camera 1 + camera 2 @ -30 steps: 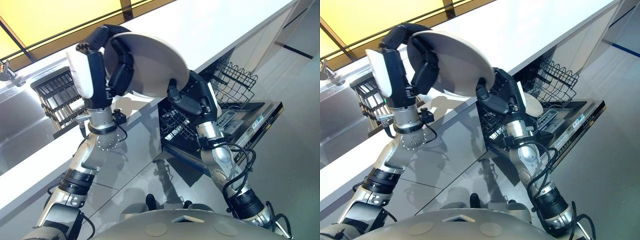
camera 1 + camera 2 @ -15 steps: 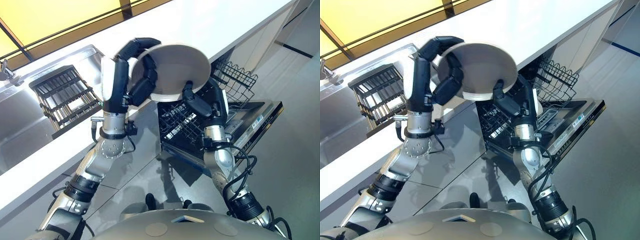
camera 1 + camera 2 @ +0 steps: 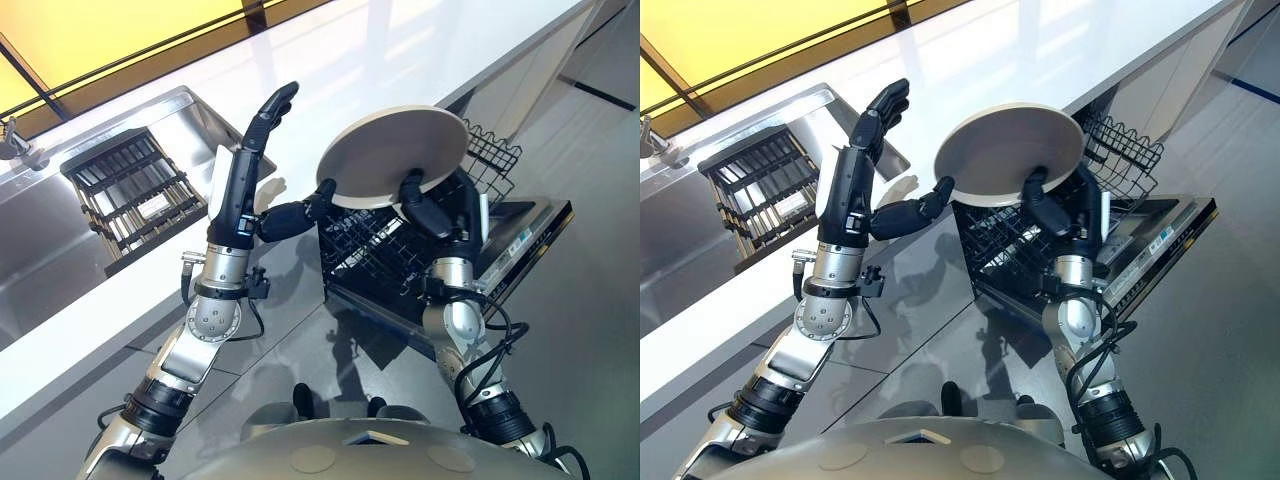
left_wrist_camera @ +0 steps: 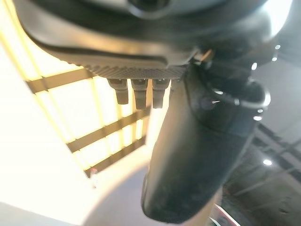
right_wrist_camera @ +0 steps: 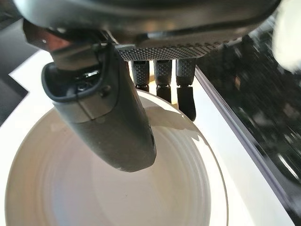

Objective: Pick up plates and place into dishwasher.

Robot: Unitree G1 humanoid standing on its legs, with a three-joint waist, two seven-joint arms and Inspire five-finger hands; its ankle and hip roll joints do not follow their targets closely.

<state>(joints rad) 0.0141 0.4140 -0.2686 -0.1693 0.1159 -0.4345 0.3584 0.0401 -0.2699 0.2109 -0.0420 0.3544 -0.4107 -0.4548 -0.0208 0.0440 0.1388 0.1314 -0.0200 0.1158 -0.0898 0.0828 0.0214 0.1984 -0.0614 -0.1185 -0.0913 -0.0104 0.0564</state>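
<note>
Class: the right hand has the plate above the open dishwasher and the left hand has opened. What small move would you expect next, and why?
Probably the right hand carries the plate further to the right. Its thumb and fingers pinch the plate's rim, the plate is held tilted above the rack, and the left hand is open with straight fingers, its thumb near the rim.

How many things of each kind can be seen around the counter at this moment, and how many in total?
Plate, held in the right hand: 1
Black wire dishwasher rack: 1
Open dishwasher door: 1
Dark dish rack in the sink: 1
Sink: 1
White counter: 1
Robot hands, the left hand open: 2
Total: 8
</note>
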